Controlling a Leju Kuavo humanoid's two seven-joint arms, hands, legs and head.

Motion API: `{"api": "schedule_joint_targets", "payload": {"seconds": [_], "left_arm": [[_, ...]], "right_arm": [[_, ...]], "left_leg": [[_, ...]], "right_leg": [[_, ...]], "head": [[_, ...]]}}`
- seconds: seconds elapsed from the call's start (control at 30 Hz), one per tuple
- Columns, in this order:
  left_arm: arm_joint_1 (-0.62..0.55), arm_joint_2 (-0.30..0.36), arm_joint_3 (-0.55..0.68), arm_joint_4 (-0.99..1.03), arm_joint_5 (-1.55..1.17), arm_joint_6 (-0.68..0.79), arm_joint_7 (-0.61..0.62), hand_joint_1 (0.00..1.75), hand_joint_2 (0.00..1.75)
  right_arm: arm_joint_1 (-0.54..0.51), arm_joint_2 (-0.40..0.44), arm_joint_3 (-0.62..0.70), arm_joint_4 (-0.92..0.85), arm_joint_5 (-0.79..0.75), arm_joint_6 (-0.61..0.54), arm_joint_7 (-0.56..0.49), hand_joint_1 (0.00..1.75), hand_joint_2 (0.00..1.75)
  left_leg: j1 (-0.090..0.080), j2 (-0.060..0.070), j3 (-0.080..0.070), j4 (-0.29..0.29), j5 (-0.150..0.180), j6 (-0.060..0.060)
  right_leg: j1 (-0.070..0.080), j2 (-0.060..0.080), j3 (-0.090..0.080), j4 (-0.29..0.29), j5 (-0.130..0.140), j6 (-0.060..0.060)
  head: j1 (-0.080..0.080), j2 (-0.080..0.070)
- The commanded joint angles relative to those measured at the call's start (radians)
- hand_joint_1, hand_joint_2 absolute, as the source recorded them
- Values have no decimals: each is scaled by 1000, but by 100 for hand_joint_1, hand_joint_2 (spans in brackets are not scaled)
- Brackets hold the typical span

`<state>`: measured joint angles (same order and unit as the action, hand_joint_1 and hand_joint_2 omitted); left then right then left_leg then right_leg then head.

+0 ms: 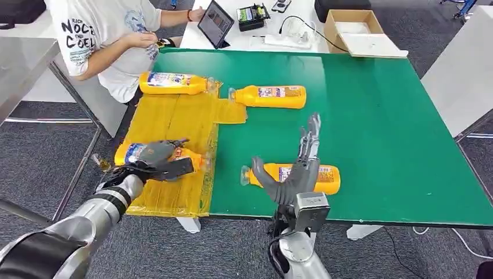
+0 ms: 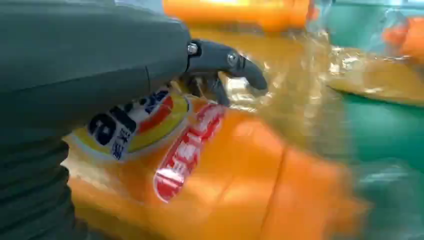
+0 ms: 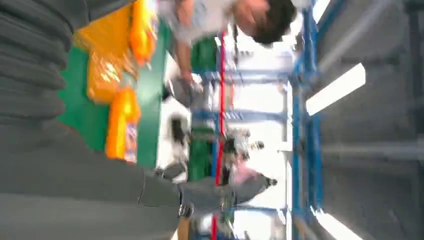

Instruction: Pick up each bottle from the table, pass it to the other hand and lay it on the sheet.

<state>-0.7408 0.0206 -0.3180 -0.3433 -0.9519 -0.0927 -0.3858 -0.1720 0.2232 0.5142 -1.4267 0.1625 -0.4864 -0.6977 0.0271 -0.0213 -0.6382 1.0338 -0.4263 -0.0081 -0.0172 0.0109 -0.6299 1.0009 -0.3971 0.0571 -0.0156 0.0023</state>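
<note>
my left hand (image 1: 160, 160) is open over 1 bottle (image 1: 131, 153) lying crosswise on the sheet (image 1: 174, 119); my right hand (image 1: 299, 171), fingers spread and holding nothing, hovers over the near bottle (image 1: 328, 177), nearest it.

The tabletop (image 1: 378, 116) wears a smooth, matt green covering. At its left edge lies a sheet (image 1: 174, 119) of thin, glossy, crinkled yellow film. The bottles (image 1: 273, 96) are shiny orange plastic with printed paper-like labels. The left hand (image 1: 163, 160) has a matt grey ribbed cover and dark plastic-looking fingers (image 2: 240, 67); the arms (image 1: 110, 200) are brushed silver metal. The floor (image 1: 35, 163) is rough grey carpet.
</note>
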Motion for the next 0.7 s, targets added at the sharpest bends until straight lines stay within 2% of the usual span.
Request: {"api": "schedule_joint_targets", "payload": {"seconds": [0.03, 0.13, 0.2, 0.5, 0.57, 0.63, 0.67, 0.7], "left_arm": [[-3, -20, 137, 67, 54, -146, -28, 0, 0], [-9, -20, 138, 67, 55, -152, -26, 0, 0], [-9, -20, 140, 64, 63, -162, -28, 0, 0], [-10, -22, 149, 63, 82, -182, -39, 0, 0], [13, -48, 234, 24, 176, -78, -88, 0, 0], [42, -119, 350, -60, 285, 181, -157, 0, 0], [50, -139, 373, -85, 316, 256, -184, 0, 0], [59, -155, 397, -123, 351, 305, -199, 0, 175]], "right_arm": [[-61, -3, -23, 142, -6, 6, 0, 0, 175], [-59, -5, -23, 139, -6, 6, 0, 0, 175], [-57, -6, -23, 137, -4, 6, 0, 0, 175], [-57, -6, -24, 143, -4, 6, 0, 0, 175], [-52, -8, -24, 147, 1, -3, 0, 0, 175], [-44, -9, -30, 172, 33, 4, 0, 0, 175], [-40, -11, -30, 177, 59, 13, 0, 0, 175], [-38, -15, -31, 182, 92, 14, 9, 0, 175]], "left_leg": [[-1, 0, 8, -4, 0, 2], [0, 0, 4, -1, 0, 1], [0, 3, 8, -3, 0, 3], [-1, 2, 7, -3, 0, 1], [0, 4, 11, -4, 0, 3], [0, 0, 6, -2, 1, 1], [0, 2, 11, -4, 0, 3], [0, -2, 6, -2, 1, 1]], "right_leg": [[0, -2, 9, -3, -1, -2], [0, -2, 5, -1, 0, -1], [1, -1, 9, -3, 0, -3], [0, -2, 8, -2, 0, -2], [1, -1, 11, -4, 0, -4], [0, -3, 6, -1, 0, -1], [1, -3, 12, -4, -1, -3], [0, -6, 8, -2, -1, -1]], "head": [[1, 0], [0, 0], [1, 0], [0, 0], [0, 0], [1, 0], [1, 0], [1, 0]]}}
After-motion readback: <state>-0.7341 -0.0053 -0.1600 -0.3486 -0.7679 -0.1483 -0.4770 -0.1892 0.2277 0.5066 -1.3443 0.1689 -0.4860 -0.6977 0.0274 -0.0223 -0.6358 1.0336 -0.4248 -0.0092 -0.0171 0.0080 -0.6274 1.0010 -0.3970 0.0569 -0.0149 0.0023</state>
